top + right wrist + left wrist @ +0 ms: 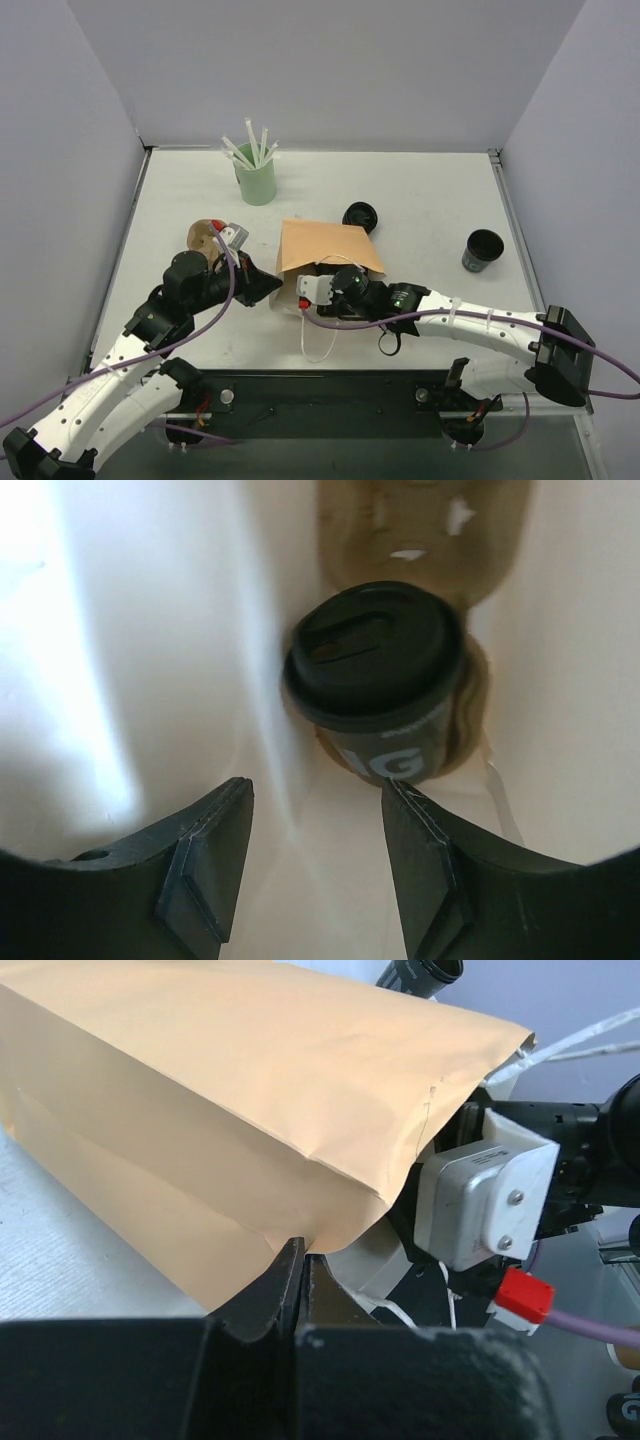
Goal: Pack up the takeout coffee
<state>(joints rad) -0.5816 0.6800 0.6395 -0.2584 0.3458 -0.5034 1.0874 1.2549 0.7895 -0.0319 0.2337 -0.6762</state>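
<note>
Takeout coffee [375, 680] sits lidded deep inside the paper bag [230, 1090]. The right gripper [317, 790] is half-open and empty, just short of it. The left gripper [298, 1255] pinches the bag's lip; a careless pull-out could knock the cup or drag the bag.

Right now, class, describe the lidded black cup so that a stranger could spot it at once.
Find the brown paper bag in the middle of the table. Look through its mouth, past the right gripper: the lidded cup sits at the far end. Unlike the open black cup standing outside, it wears a black lid.
</note>
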